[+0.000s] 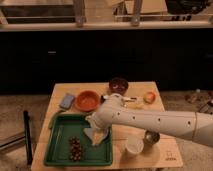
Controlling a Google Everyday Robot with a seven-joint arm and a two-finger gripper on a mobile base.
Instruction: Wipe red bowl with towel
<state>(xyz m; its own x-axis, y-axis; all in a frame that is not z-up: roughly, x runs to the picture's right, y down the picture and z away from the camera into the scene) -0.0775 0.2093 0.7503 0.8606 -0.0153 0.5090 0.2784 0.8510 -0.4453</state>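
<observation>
1. Gripper (94,125) hangs over the green tray's (60,150) right side; we cannot tell its grip state.
2. Towel (98,136) lies directly beneath it, inside the tray's right edge.
3. Red bowl (87,100) sits just beyond the tray's far edge.

Pale crumpled towel (98,136) at end effector (92,122) over green tray (64,131), red bowl (87,100) upright just behind tray

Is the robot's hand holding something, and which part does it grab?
It looks like the gripper holds the towel by its top edge, so the cloth hangs down over the green tray.
</observation>
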